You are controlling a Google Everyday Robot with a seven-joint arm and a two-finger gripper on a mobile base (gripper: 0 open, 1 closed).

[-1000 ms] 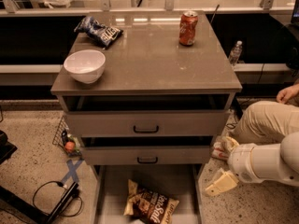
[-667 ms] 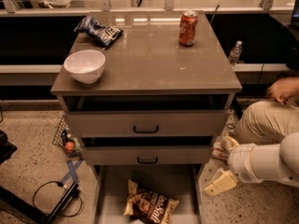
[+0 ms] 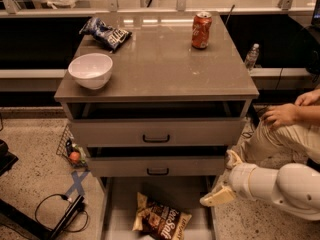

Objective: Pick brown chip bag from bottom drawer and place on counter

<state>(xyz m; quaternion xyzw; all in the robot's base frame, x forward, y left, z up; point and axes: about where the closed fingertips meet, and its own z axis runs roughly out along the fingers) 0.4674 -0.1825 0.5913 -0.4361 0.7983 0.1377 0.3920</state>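
The brown chip bag (image 3: 161, 220) lies flat on the grey floor of the open bottom drawer (image 3: 119, 209), near its front middle. My gripper (image 3: 223, 180) hangs to the right of the drawer, at about the height of the drawer's right rim, a short way right of and above the bag. Its cream fingers (image 3: 216, 197) stand apart and hold nothing. The counter (image 3: 160, 66) is the glossy grey-brown cabinet top above.
On the counter stand a white bowl (image 3: 90, 70) front left, a dark blue chip bag (image 3: 106, 33) back left and a red soda can (image 3: 201, 30) back right. A seated person's leg and hands (image 3: 282, 116) are close to the right. Cables and a small basket (image 3: 70, 149) lie on the floor at left.
My gripper has shifted slightly left toward the open bottom drawer. The person's hands have come down onto their knee. The bag has not moved.
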